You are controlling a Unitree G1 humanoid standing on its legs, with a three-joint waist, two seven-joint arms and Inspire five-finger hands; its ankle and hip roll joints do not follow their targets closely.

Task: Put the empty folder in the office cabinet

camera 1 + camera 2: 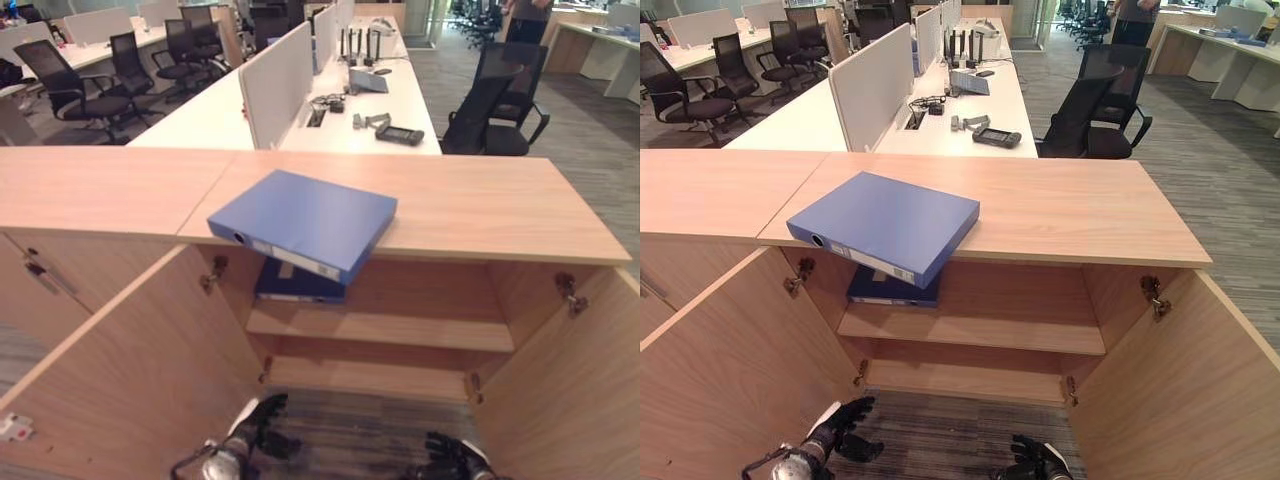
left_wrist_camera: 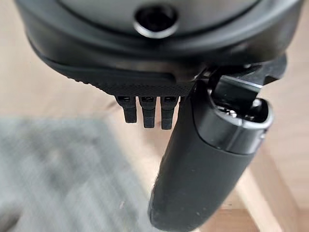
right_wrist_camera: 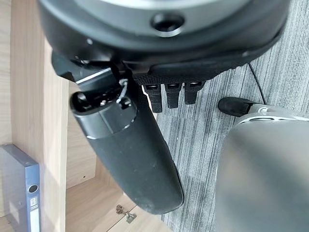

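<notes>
Blue folder: flat on the cabinet top, one corner jutting past the front edge, spine with ring hole facing front-left.
Second folder: blue, lying on the upper shelf, directly beneath the first.
Cabinet doors: both swung open, left door, right door.
Left hand: low, in front of the cabinet, above carpet; fingers relaxed and spread, holding nothing.
Right hand: low, near the right door; fingers loosely extended, nothing held.

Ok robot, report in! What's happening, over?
Both hands low, left hand and right hand open, holding nothing. Blue folder overhanging cabinet top. Doors open, another folder on shelf.
</notes>
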